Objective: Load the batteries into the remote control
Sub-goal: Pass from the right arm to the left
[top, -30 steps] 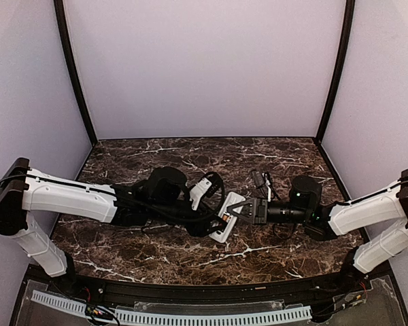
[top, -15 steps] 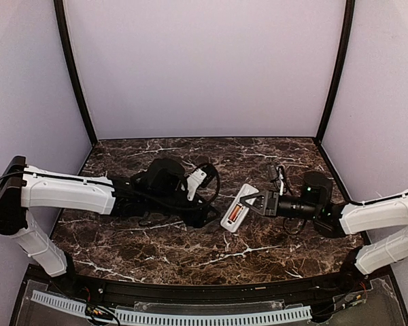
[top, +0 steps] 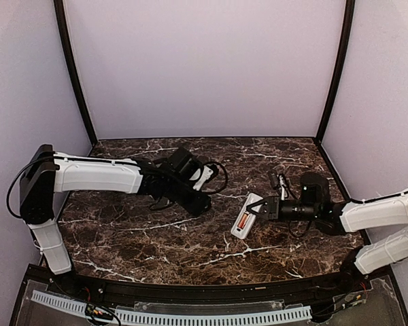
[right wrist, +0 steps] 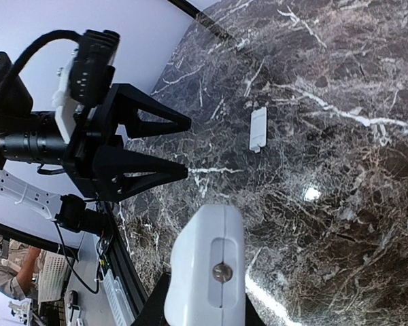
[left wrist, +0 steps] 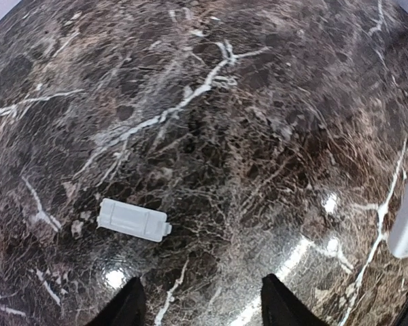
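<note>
Right pincer point(top: 260, 209) tight on remote control point(top: 246, 216), left pincer point(right wrist: 181, 148) agape; dark marble table point(top: 122, 238), lilac walls point(top: 204, 68).

Batt point(top: 243, 221) in remote point(top: 240, 231); cover point(left wrist: 133, 220) left, on table point(top: 156, 246)

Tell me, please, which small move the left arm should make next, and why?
Probably lower the open left fingers onto the cover lying ahead of them: a battery already sits in the remote, and no loose one shows.
</note>
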You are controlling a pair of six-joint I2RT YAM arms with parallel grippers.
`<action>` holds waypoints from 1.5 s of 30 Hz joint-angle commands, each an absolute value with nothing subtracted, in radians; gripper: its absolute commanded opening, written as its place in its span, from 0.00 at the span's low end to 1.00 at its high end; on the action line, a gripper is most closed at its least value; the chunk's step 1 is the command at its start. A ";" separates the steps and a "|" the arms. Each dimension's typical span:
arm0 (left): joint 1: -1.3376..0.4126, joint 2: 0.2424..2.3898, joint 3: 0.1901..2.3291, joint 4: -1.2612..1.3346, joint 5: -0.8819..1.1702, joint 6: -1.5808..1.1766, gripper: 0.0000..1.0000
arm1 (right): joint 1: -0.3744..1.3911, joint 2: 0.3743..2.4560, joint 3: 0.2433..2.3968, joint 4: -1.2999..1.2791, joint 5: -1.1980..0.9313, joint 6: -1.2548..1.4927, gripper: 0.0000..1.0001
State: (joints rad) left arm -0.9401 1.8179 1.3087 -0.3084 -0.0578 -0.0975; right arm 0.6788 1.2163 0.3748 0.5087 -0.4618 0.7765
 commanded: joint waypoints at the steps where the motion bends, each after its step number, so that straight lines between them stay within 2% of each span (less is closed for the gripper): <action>1: -0.946 1.733 1.215 -0.188 0.135 -0.098 0.63 | 0.673 1.295 0.399 0.600 -0.507 0.783 0.00; 5: -0.969 1.701 1.137 -0.050 0.235 -0.159 0.77 | 0.673 1.374 0.397 0.701 -0.529 0.824 0.00; 8: -1.003 1.713 1.128 -0.012 0.228 -0.186 0.84 | 0.676 1.443 0.396 0.784 -0.541 0.866 0.00; 15: -1.061 1.795 1.193 -0.019 0.175 -0.216 0.88 | 0.711 1.559 0.411 0.934 -0.528 0.945 0.00; 24: -1.094 1.891 1.280 -0.112 0.048 -0.255 0.87 | 0.768 1.605 0.451 0.974 -0.494 0.973 0.00; 29: -1.097 1.905 1.291 -0.136 0.013 -0.253 0.78 | 0.785 1.608 0.455 0.966 -0.475 0.980 0.01; 33: -1.097 1.907 1.299 -0.160 -0.029 -0.246 0.64 | 0.788 1.611 0.453 0.957 -0.462 0.982 0.05; 36: -1.097 1.905 1.304 -0.173 -0.024 -0.234 0.48 | 0.789 1.611 0.457 0.937 -0.463 0.979 0.20; 38: -1.097 1.904 1.308 -0.193 -0.018 -0.216 0.42 | 0.786 1.605 0.460 0.918 -0.466 0.979 0.31; 40: -1.096 1.900 1.308 -0.218 -0.014 -0.201 0.39 | 0.777 1.591 0.458 0.883 -0.470 0.973 0.42; 45: -1.097 1.870 1.280 -0.301 -0.009 -0.153 0.36 | 0.721 1.496 0.429 0.769 -0.476 0.921 0.58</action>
State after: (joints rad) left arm -1.0931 1.9057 1.2903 -0.1989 -0.0051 -0.2138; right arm 0.7624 1.5780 0.4450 0.8555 -0.4633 0.9642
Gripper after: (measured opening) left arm 0.515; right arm 0.541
